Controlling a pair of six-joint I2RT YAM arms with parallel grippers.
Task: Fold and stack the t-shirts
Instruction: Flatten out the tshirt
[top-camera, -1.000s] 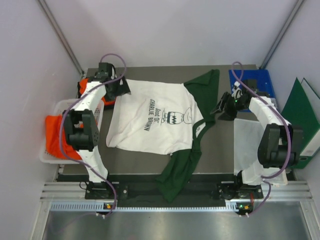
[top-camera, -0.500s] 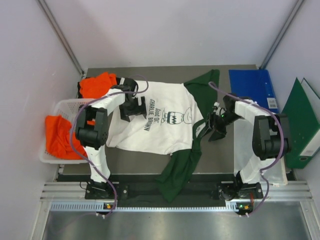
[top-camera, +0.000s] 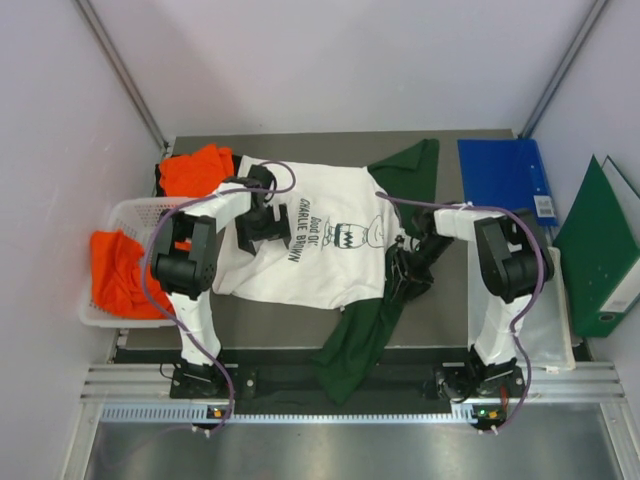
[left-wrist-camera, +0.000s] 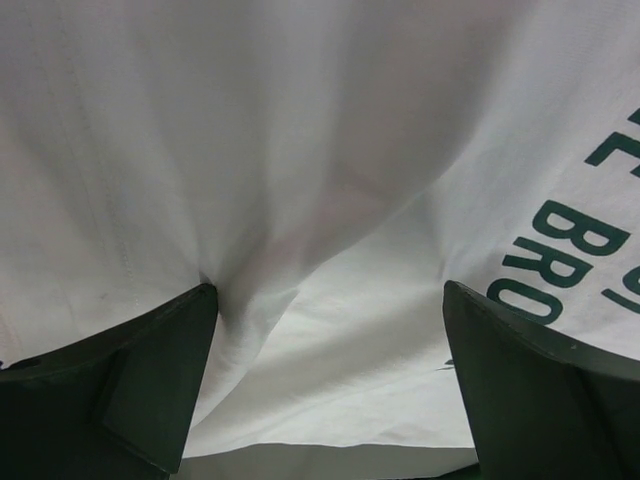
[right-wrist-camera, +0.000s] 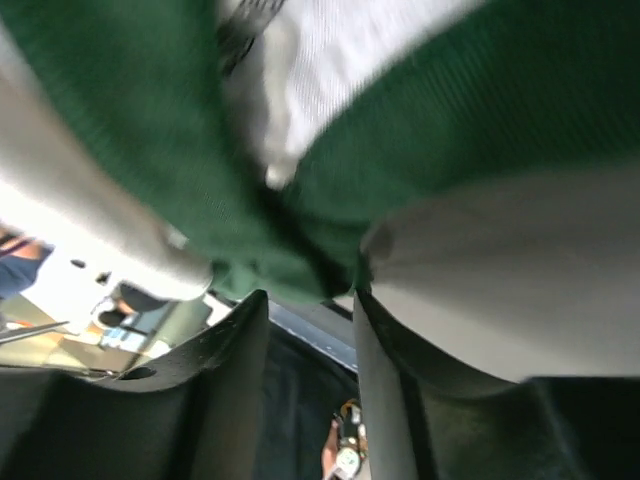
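Pale, plain walls (top-camera: 340, 60) close me in on three sides under soft, even light. A slanting metal pole (top-camera: 125, 75) runs up the far left corner, and a second pole (top-camera: 565, 65) up the right. My tabletop (top-camera: 265, 325) is dark grey, edged near me by a ribbed aluminium rail (top-camera: 100, 385), then a dull steel sheet (top-camera: 340, 450).

White-fronted cloth t-shirt with dark green sleeves (top-camera: 330, 270), spread on grey worktop (top-camera: 270, 325): dark print (top-camera: 310, 238) reads "Good Ol' CHARLIE BROWN", lying sideways in overhead view, beside small cartoon figure (top-camera: 352, 237). Left wrist view: letters "BRO" (left-wrist-camera: 565, 255) legible on same white cloth, rest cut off. White label (top-camera: 545, 207) on flat blue folder (top-camera: 500, 170): too small to read.
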